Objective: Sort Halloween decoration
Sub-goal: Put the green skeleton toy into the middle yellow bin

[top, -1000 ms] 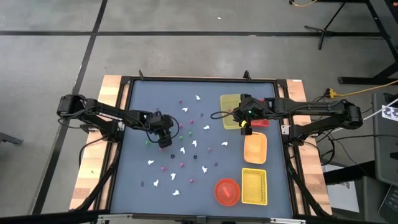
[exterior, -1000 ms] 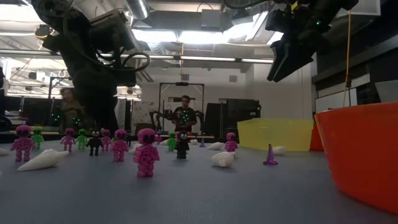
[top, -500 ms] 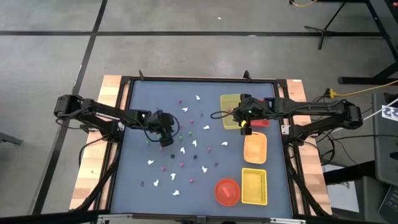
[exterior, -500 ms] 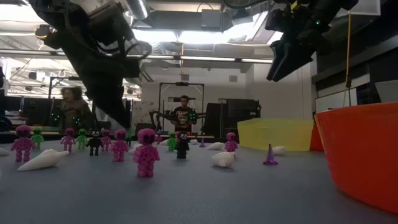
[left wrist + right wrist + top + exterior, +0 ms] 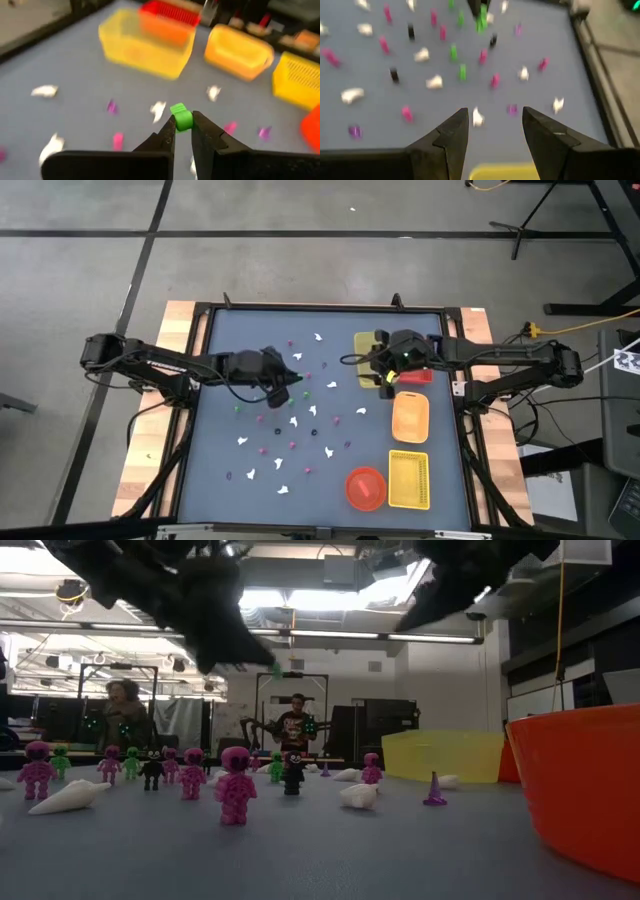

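Observation:
The Halloween decoration lies scattered over the blue-grey table (image 5: 230, 330): white ghost shapes (image 5: 294, 421), pink figures (image 5: 235, 785), green and dark bits. One green piece (image 5: 181, 118) hangs lifted above the table's middle, with my left gripper (image 5: 182, 126) (image 5: 293, 385) shut on it. It also shows at the fingertips in the low view as a green piece (image 5: 277, 668). My right gripper (image 5: 495, 125) (image 5: 383, 367) stands open in the air over the far yellow tray (image 5: 367, 345), with nothing between its fingers. My left gripper pinches the green piece's lower part (image 5: 183, 123) between its two fingertips (image 5: 168, 131); the piece's top sticks out past them. The fingers slant down toward the table's right side. The piece is lifted clear of the table.
Along the right side stand a red tray (image 5: 416, 376), an orange tray (image 5: 410, 420), a near yellow tray (image 5: 408, 480) and a round red-orange bowl (image 5: 365, 487). The round bowl's wall fills the low view's right. People stand in the room beyond.
My left gripper has risen from the table with the green piece and tipped from pointing down to slanting toward the right side. The piece is now lifted clear. My right gripper has tipped up a little over the far yellow tray, still open.

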`<state>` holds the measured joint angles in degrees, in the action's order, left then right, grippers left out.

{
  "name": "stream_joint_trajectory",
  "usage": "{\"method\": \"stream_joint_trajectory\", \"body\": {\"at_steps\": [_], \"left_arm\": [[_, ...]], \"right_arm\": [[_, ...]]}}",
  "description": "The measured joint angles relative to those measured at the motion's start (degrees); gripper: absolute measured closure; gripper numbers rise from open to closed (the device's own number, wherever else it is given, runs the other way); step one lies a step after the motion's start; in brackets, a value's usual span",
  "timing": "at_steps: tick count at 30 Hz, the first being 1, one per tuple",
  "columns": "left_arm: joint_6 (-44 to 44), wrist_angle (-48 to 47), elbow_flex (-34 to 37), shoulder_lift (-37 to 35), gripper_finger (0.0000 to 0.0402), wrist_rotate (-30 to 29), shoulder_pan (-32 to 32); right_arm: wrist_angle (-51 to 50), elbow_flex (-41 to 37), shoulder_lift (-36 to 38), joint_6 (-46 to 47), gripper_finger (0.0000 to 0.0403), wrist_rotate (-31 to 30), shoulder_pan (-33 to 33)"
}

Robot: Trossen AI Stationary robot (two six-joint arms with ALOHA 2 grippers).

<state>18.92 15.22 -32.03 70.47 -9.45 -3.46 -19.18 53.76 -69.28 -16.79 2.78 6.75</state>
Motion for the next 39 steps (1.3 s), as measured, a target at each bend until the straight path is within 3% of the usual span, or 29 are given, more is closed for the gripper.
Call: {"method": "stream_joint_trajectory", "body": {"at_steps": [11,24,31,39], "left_arm": [[-0.1,15.1,0.0,0.0,0.0381,-0.3,0.1],[-0.1,23.1,0.0,2.8,0.0381,-0.5,7.2],[-0.1,26.3,0.0,5.1,0.0381,-4.6,11.0],[-1.9,27.2,0.0,5.4,0.0381,-6.6,11.5]], "right_arm": [[16.6,0.0,-3.7,0.1,0.0217,3.3,0.0],[16.1,0.0,-4.9,0.1,0.0217,3.8,0.0],[16.1,0.0,-4.9,0.7,0.0217,3.9,0.0],[17.0,0.0,-4.9,11.3,0.0217,11.6,0.0]]}}
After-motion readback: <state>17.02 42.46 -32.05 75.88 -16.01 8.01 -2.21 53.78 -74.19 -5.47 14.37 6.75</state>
